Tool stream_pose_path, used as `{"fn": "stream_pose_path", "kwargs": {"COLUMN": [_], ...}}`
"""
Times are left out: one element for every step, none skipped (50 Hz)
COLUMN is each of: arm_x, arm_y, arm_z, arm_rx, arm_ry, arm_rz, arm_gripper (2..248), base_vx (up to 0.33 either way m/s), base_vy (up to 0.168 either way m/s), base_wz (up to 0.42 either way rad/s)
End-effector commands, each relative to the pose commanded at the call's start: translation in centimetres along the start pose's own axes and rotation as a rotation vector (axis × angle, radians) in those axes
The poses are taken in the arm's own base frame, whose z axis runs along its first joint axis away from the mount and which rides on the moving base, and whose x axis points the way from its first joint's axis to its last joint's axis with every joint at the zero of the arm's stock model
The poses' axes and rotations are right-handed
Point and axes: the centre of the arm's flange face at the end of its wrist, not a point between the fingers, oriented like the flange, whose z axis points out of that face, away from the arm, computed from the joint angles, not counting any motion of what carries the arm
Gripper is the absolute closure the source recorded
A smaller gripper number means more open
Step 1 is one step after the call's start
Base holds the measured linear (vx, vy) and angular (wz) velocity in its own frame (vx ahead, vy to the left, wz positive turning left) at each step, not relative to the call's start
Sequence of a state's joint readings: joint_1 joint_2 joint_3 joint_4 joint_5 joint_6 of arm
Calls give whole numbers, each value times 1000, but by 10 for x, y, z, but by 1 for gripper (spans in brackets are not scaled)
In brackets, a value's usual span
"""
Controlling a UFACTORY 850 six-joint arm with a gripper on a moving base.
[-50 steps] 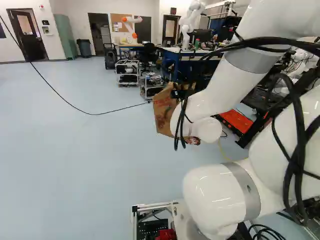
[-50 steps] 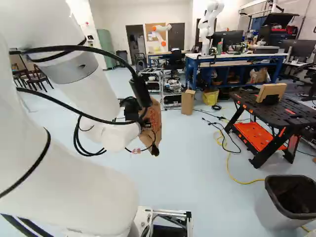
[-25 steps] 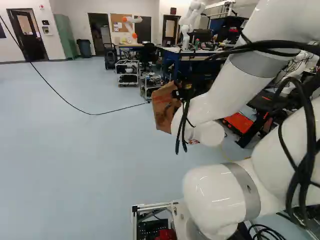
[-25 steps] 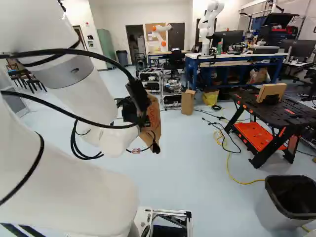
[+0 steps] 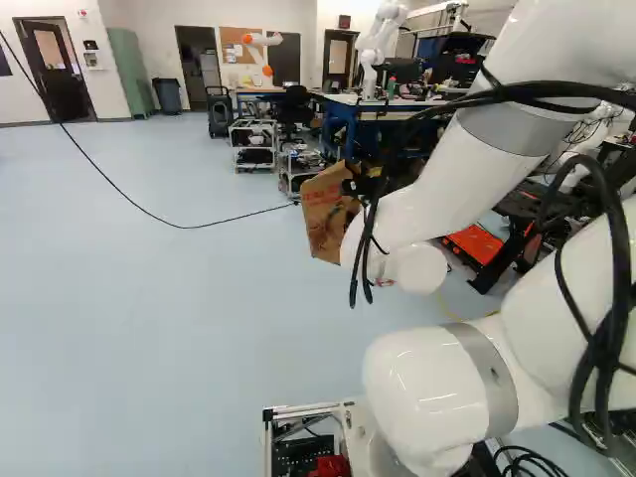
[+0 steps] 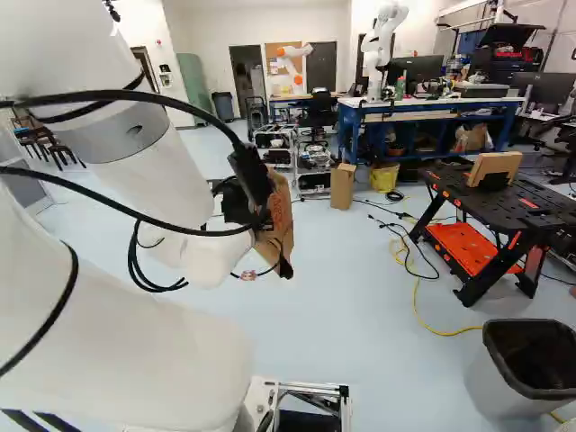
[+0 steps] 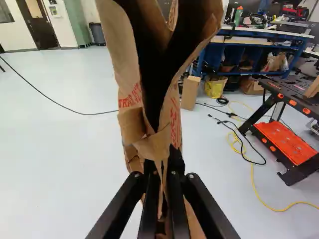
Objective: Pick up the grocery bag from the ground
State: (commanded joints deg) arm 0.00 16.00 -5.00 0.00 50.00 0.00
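Between the gripper's (image 6: 236, 205) fingers (image 7: 149, 204), ahead of the base: brown paper grocery bag (image 6: 277, 216), red print on its sides; looks lifted off the floor (image 5: 179, 348). Wrist view gives the grip: the fingers are nearly together, with a thin fold of bag paper pinched from both sides, one finger on each; gripper (image 7: 163, 167) closed on the bag. Same view shows the bag roughly upright, its dark open mouth facing the camera above the fingertips, a crumpled flap just ahead of them; neither base view shows that mouth or the pinch. Left base view shows one printed side of the bag, right base view another side, with the wrist hardware and a black cable partly over it.

Arm (image 5: 437, 204) pose: lowest joint at the foot of the left base view; upper links rise at the right; forearm slants down and inward to the wrist near the middle, gripper reaching forward, away from the base.

Farther out, right base view has a gray bin (image 6: 506, 389) near the base, outside the left base view; also the full black workbench (image 6: 540, 200) with orange shelf (image 6: 474, 250), mostly behind the arm in the left one; cardboard box (image 6: 342, 186) and yellow cord (image 6: 419, 310) on the floor; another robot (image 6: 382, 40) at the blue table (image 6: 432, 111). Long black cable (image 5: 181, 227) crosses the left base view and the wrist view.
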Motion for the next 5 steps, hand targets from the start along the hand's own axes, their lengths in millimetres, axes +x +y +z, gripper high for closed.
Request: {"fn": "stream_pose_path", "kwargs": {"arm_x": [0,0,0,0,0], "arm_y": [0,0,0,0,0], "arm_z": [0,0,0,0,0], "arm_rx": [0,0,0,0,0], "arm_ry": [0,0,0,0,0], "arm_rz": [0,0,0,0,0], "arm_gripper": [229,229,229,229,229], "base_vx": [0,0,0,0,0], "base_vy": [0,0,0,0,0], "base_wz": [0,0,0,0,0]}}
